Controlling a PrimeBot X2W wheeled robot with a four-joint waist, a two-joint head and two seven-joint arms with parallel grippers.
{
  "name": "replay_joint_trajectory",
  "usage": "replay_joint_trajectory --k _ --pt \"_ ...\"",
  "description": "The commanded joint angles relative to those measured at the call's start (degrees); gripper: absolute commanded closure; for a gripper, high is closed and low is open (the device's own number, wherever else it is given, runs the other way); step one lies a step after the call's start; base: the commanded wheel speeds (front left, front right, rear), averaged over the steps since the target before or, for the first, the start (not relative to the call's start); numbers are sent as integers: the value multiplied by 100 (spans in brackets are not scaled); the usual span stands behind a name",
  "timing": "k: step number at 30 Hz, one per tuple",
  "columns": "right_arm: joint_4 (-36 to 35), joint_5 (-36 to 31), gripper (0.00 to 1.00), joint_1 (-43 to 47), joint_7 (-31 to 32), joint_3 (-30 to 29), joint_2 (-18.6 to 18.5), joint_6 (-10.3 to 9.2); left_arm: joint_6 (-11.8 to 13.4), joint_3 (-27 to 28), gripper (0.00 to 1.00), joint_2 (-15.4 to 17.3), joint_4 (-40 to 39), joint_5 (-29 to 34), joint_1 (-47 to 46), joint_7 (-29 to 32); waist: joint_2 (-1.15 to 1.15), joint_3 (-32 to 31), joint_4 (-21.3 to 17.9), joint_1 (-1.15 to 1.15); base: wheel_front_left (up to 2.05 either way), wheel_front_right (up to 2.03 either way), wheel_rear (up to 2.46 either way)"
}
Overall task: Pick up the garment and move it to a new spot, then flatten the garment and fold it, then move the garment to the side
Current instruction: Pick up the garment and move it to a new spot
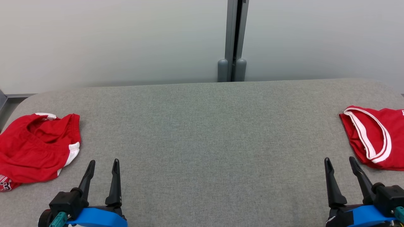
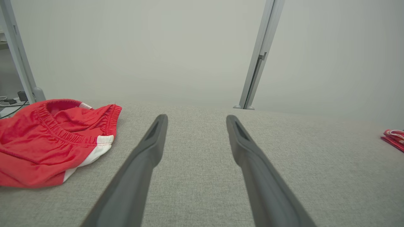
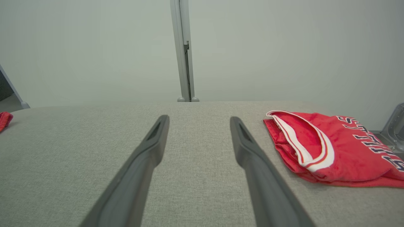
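Your left gripper (image 1: 103, 160) stands spread and empty just beside the crumpled red shorts (image 1: 38, 148) on the grey bench (image 1: 202, 142); your right gripper (image 1: 340, 158), also spread, is near a folded red jersey (image 1: 375, 135).

Crumpled red shorts (image 1: 34, 151) lie far left, and a folded red, white-trimmed jersey (image 1: 396, 132) lies far right.

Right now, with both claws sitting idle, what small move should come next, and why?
Probably the left claw should swing left toward the crumpled red shorts. Both it and the right claw stand open and empty; the shorts lie bunched beside it, while the red jersey already looks folded.
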Motion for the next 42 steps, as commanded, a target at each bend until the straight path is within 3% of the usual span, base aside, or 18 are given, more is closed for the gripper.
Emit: replay_joint_trajectory --k 1,12,30,42 --pt "33 48 0 -62 -38 -8 12 0 -27 43 0 1 -27 47 -70 -26 0 20 -4 0 0 0 0" --pt "161 73 0 -112 -89 2 13 0 -42 4 0 16 14 59 -208 -26 0 58 261 0 0 0 0" --pt "217 54 0 -160 -120 88 11 0 -49 -55 0 -12 16 61 -224 -26 0 160 1691 0 0 0 0" --pt "222 28 0 -227 -89 154 10 0 -60 -7 0 -47 -5 86 -182 -26 0 219 2190 0 0 0 0"
